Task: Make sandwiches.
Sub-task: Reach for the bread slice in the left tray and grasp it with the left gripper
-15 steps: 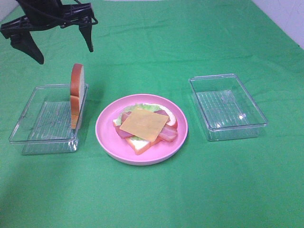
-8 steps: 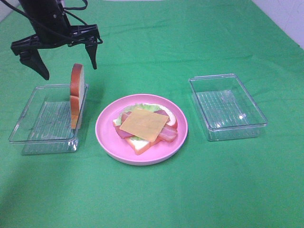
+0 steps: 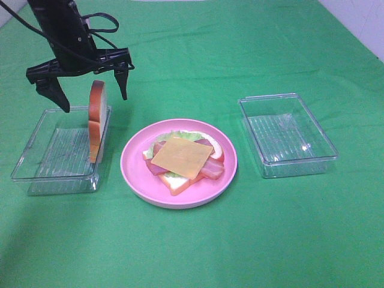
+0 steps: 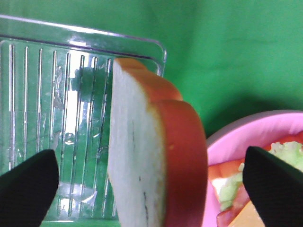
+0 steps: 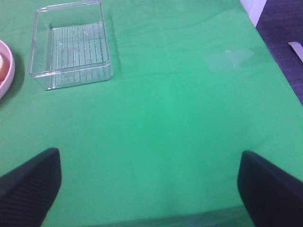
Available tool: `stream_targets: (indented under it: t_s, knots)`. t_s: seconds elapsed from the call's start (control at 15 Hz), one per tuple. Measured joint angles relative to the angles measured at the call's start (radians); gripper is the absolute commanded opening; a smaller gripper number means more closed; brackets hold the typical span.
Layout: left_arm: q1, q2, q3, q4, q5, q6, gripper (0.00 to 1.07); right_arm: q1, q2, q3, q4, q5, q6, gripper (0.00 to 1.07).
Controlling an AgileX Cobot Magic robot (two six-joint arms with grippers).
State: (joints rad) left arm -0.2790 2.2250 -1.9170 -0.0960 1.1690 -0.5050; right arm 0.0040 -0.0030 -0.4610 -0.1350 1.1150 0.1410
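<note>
- Left gripper (image 3: 92, 91) spread wide, straddling upright bread slice (image 3: 97, 120) standing in left clear tray (image 3: 36, 162).
- Right gripper (image 5: 149, 187) spread over green cloth (image 5: 180, 104).
- Cheese-topped sandwich stack (image 3: 183, 157) on pink plate (image 3: 135, 168).

No text, label, brand, number or sign is showing anywhere in these views.
</note>
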Motion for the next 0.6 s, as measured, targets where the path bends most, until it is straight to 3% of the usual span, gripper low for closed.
stream_targets:
  t_s: [0.2,0.33,0.47,0.6]
  knots:
    - [0.0,0.007,0.0,0.001,0.0,0.003,0.96,0.0,0.0,0.0,0.0,0.0,0.0,0.97]
    - [0.0,0.007,0.0,0.009,0.0,0.003,0.84,0.0,0.0,0.0,0.0,0.0,0.0,0.97]
    - [0.0,0.007,0.0,0.013,0.0,0.003,0.53,0.0,0.0,0.0,0.0,0.0,0.0,0.97]
    - [0.0,0.007,0.0,0.013,0.0,0.003,0.37,0.0,0.0,0.0,0.0,0.0,0.0,0.97]
